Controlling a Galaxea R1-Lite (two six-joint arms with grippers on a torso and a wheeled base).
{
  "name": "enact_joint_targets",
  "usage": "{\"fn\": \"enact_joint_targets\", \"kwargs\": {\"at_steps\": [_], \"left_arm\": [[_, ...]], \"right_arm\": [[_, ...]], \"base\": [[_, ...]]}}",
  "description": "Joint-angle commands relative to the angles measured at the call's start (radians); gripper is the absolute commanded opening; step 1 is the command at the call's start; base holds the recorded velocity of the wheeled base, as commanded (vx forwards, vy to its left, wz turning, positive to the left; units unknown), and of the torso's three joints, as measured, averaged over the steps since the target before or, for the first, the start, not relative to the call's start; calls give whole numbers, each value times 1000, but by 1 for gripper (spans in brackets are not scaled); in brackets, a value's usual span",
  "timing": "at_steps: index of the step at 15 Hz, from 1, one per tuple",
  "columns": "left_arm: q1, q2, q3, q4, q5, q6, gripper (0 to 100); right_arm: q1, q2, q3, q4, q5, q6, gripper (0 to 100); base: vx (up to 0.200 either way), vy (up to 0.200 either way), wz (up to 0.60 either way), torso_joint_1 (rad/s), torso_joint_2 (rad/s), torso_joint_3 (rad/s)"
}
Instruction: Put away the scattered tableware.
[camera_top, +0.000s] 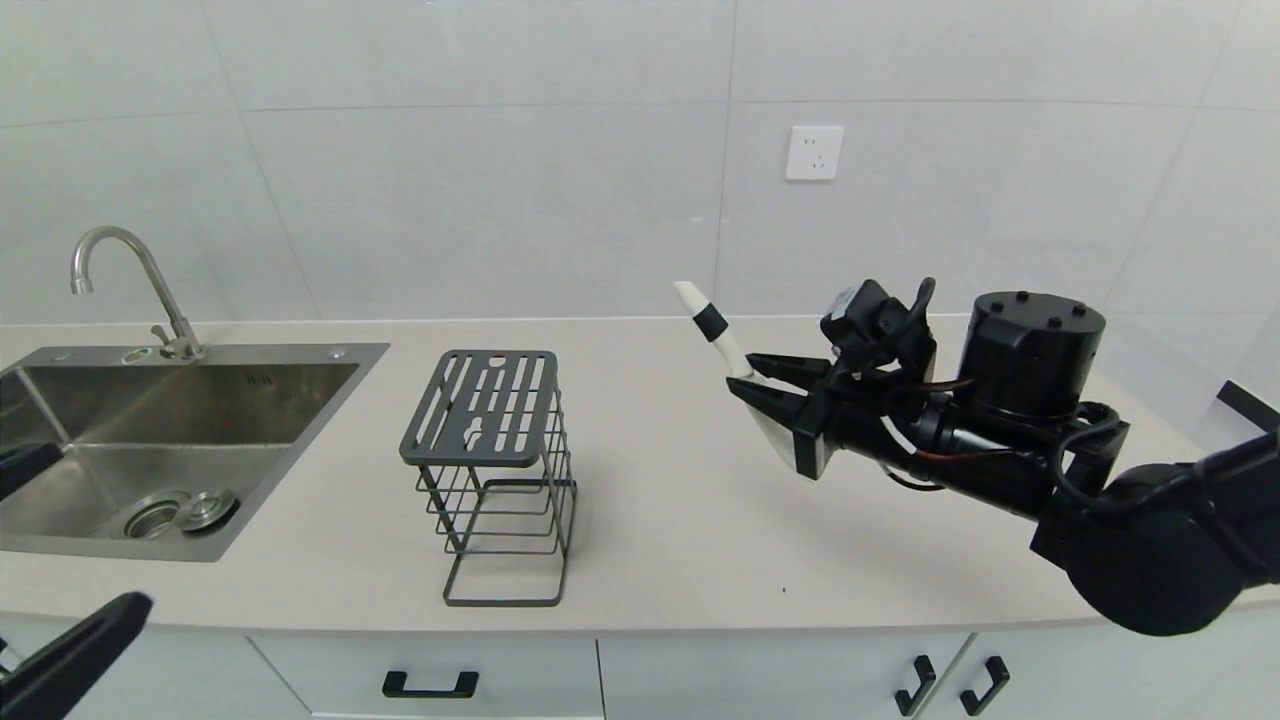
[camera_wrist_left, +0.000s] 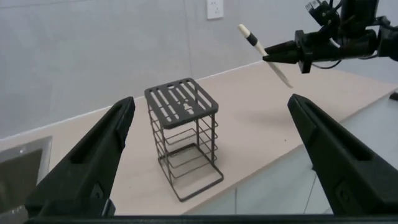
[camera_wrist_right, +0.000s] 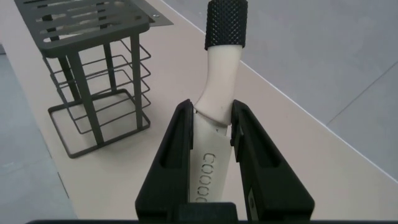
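Fingers of the right gripper are clamped on a pale knife, biting where blade meets handle. The handle, with its black band, pokes up toward the far wall. The knife hangs above the counter, well right of the slotted wire rack. It looks light and stiff. The smooth blade is probably slippery, maybe brittle, so the textured handle seems the surer hold. At near left the left gripper has its fingers spread wide, holding nothing.
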Motion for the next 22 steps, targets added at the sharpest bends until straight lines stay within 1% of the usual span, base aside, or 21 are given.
{"fn": "enact_joint_targets", "kwargs": {"at_steps": [1,2,6,7,8,9,10,11,13,14,16,18,20,21,22], "left_arm": [[-98,214,-13,-71,-9,41,100],[-118,239,-18,-91,-9,41,100],[-265,506,-108,-275,-9,47,100],[-303,583,-127,-334,-11,47,100],[-325,619,-136,-370,-11,46,100],[-376,708,-171,-451,-11,39,100],[-405,770,-205,-499,-12,36,100],[-419,816,-228,-532,-20,35,100],[-423,920,-260,-603,-29,33,100],[-425,949,-263,-615,-30,29,100],[-429,991,-293,-618,-34,30,100],[-452,1017,-319,-618,-37,26,100],[-491,1043,-343,-635,-37,-57,100],[-500,1066,-354,-677,-38,-94,100],[-506,1107,-362,-744,-38,-117,100]], "right_arm": [[4,-25,51,-11,0,0,0],[4,-34,62,-11,0,0,0],[11,-58,74,-20,0,-14,0],[12,-71,79,-19,1,-31,0],[12,-75,82,-19,3,-31,0],[4,-94,85,-20,18,-31,0],[1,-97,85,-22,29,-33,0],[3,-111,85,-22,29,-34,0],[9,-124,83,-22,29,-34,0],[7,-124,83,-22,29,-34,0],[14,-124,80,-22,31,-34,0],[26,-124,79,-31,32,-34,0],[27,-128,79,-33,64,-34,0],[30,-135,79,-33,67,-34,0],[35,-140,82,-33,67,-34,0]], "base": [[0,0,0,0,0,0],[0,0,0,0,0,0],[0,0,0,0,0,0],[0,0,0,0,0,0],[0,0,0,0,0,0],[0,0,0,0,0,0],[0,0,0,0,0,0],[0,0,0,0,0,0],[0,0,0,0,0,0],[0,0,0,0,0,0],[0,0,0,0,0,0],[0,0,0,0,0,0],[0,0,0,0,0,0],[0,0,0,0,0,0],[0,0,0,0,0,0]]}}
